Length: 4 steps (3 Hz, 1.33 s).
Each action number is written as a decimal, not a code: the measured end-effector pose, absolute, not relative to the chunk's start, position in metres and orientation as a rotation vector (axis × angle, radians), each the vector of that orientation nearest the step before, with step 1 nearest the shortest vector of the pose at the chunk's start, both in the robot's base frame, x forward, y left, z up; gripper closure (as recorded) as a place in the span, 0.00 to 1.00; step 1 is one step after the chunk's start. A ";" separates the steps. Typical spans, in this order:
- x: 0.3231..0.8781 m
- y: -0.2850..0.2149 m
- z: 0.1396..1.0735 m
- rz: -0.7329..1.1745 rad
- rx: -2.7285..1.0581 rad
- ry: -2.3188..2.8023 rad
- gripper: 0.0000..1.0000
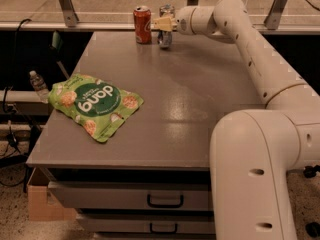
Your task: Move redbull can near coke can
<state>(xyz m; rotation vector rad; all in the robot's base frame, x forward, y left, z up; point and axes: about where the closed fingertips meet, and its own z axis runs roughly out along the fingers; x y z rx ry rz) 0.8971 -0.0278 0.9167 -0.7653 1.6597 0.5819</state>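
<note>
The coke can (142, 24) is red with a silver top and stands upright at the far edge of the grey table (200, 99). The redbull can (165, 26), slim and silver with blue low on its side, stands just right of it with a small gap between them. My gripper (163, 25) reaches in from the right and is opening on the redbull can, with its fingers around the can's middle. The can's base is at or just above the tabletop; I cannot tell which.
A green snack bag (95, 105) lies at the table's front left. A small plastic bottle (38, 84) sits off the table's left side. Metal rails (65, 6) run behind the far edge. Drawers (165, 201) are below the front edge.
</note>
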 end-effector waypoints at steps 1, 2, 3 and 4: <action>0.900 -0.023 0.907 0.595 -0.771 1.679 0.23; 0.902 -0.018 0.904 0.614 -0.772 1.679 0.02; 0.901 -0.011 0.905 0.645 -0.774 1.665 0.00; 0.893 -0.028 0.917 0.656 -0.771 1.611 0.00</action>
